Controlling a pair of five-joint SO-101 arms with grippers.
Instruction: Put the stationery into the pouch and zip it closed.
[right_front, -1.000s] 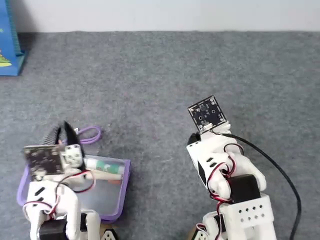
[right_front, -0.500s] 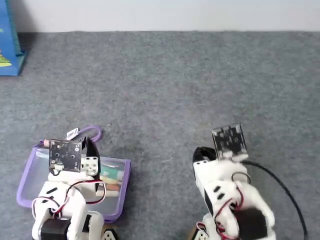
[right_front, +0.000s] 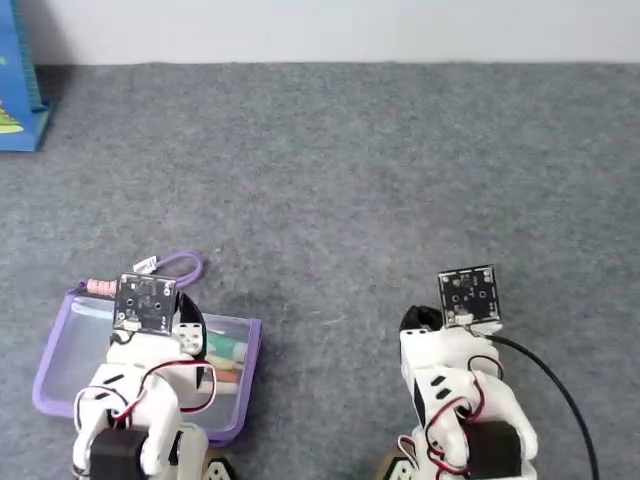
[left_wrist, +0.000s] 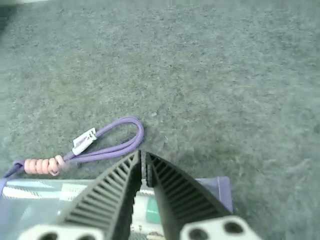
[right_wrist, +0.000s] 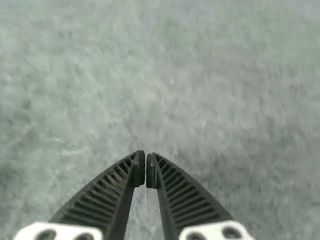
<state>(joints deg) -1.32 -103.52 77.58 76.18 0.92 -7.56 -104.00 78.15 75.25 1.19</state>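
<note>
A clear pouch with purple trim (right_front: 60, 345) lies on the grey carpet at the front left, with stationery (right_front: 228, 350) showing through it beside the left arm. Its purple cord loop (left_wrist: 116, 139) with a white tag and pink coil (left_wrist: 44, 165) lies off its far edge. My left gripper (left_wrist: 143, 159) is shut with nothing in it, its tips over the pouch's far edge (left_wrist: 35, 187). My right gripper (right_wrist: 145, 165) is shut and holds nothing, over bare carpet at the front right.
A blue box (right_front: 18, 75) stands at the far left edge by the back wall. Grey carpet (right_front: 350, 180) covers the whole table between the arms and the wall. A black cable (right_front: 560, 390) trails from the right arm.
Both arms have drawn back toward the front edge. The left gripper has pulled back from the cord loop to the pouch's far edge; the right one has come nearer its base.
</note>
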